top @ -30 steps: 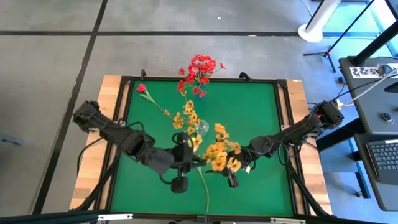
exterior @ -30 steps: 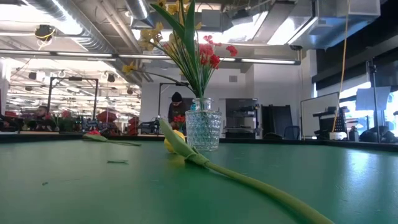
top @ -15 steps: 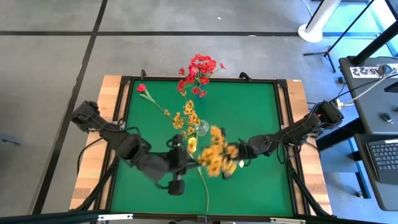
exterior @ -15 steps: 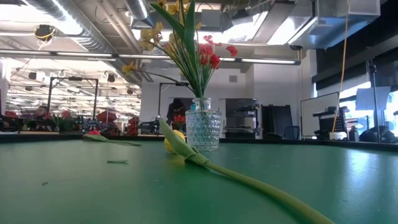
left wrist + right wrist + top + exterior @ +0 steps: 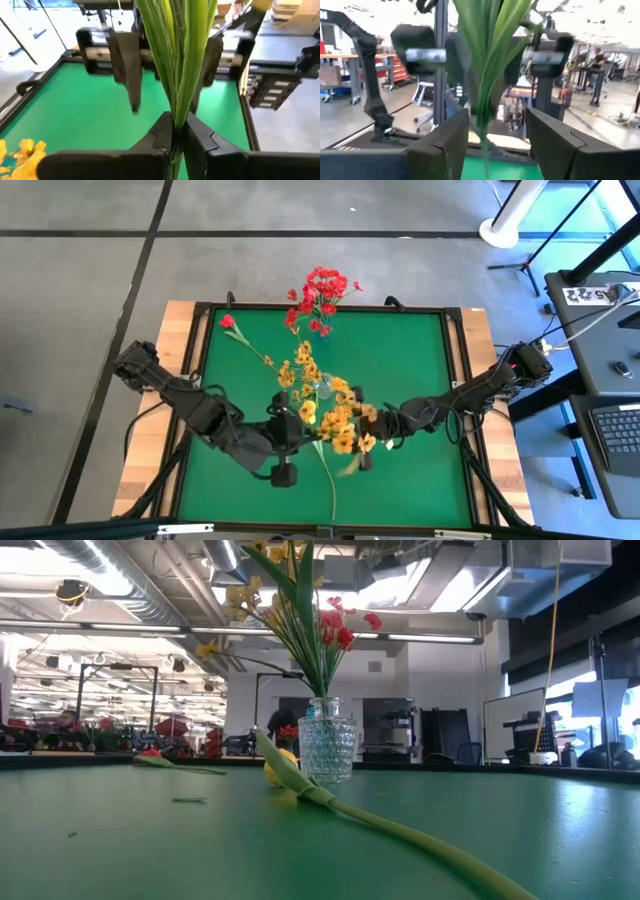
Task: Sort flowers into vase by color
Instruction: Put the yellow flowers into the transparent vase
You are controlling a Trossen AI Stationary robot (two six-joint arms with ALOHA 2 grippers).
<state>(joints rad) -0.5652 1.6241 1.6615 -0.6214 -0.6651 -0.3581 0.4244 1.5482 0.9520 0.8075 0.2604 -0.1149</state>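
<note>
A: Where do we stand with the yellow spray (image 5: pixel 340 425)?

B: We have it in mid-table, just at five o'clock of the glass vase (image 5: pixel 327 750). Our left pincer (image 5: pixel 175 137) is clamped tight on its green stems, and the right pincer (image 5: pixel 492 140) stands wide, the same stems running between its fingers untouched (a handover, we judge).

A: And the other flowers?

B: A red spray (image 5: pixel 320 298) hangs over the table's twelve o'clock edge, a single red bloom (image 5: pixel 227 321) lies toward eleven o'clock, and a yellow bloom (image 5: pixel 309 412) lies beside the vase with its stem trailing toward six o'clock. The vase (image 5: pixel 322 385) already holds yellow stems.

A: So how do we do this well?

B: We keep the stems upright and steady, grip low enough to leave length free, and lower the ends straight into the mouth. The leaves could snag on the stems already there, so we go slowly.
</note>
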